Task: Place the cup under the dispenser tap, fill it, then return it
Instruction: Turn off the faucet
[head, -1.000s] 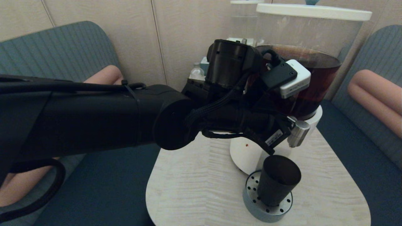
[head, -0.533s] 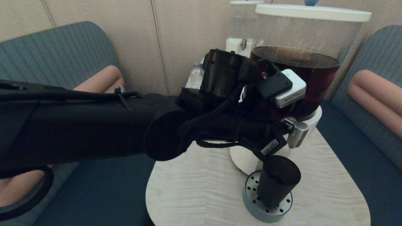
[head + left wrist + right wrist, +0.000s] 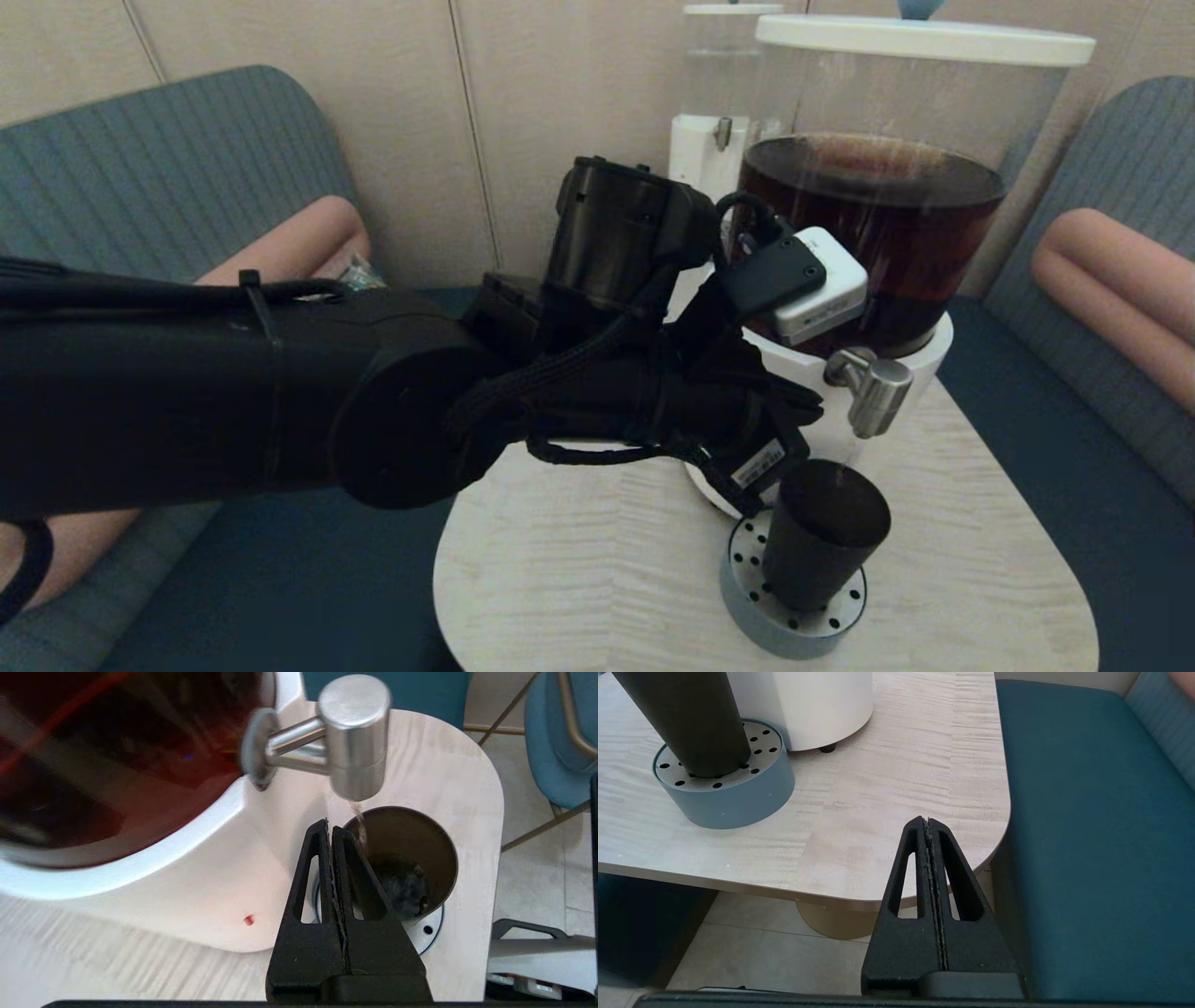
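Observation:
The black cup [image 3: 822, 541] stands upright on a round blue-grey perforated stand [image 3: 794, 621], right under the steel dispenser tap [image 3: 870, 392]. In the left wrist view a thin stream falls from the tap [image 3: 355, 737] into the cup [image 3: 420, 849], with dark liquid at its bottom. My left gripper [image 3: 329, 828] is shut and empty, its tips [image 3: 747, 499] just beside the cup's rim, below and left of the tap. My right gripper [image 3: 927, 821] is shut and empty, parked low off the table's near right corner.
The large dispenser [image 3: 878, 215] of dark brown liquid sits on its white base [image 3: 187, 882] at the back of the pale wooden table [image 3: 579, 579]. A smaller clear dispenser [image 3: 724, 93] stands behind. Blue seats [image 3: 1087, 835] flank the table; its rounded edge is close to the stand [image 3: 733, 793].
My left gripper has drawn down and to the left, off the tap, to beside the cup's rim. The tap now shows uncovered. The cup has stayed on its stand.

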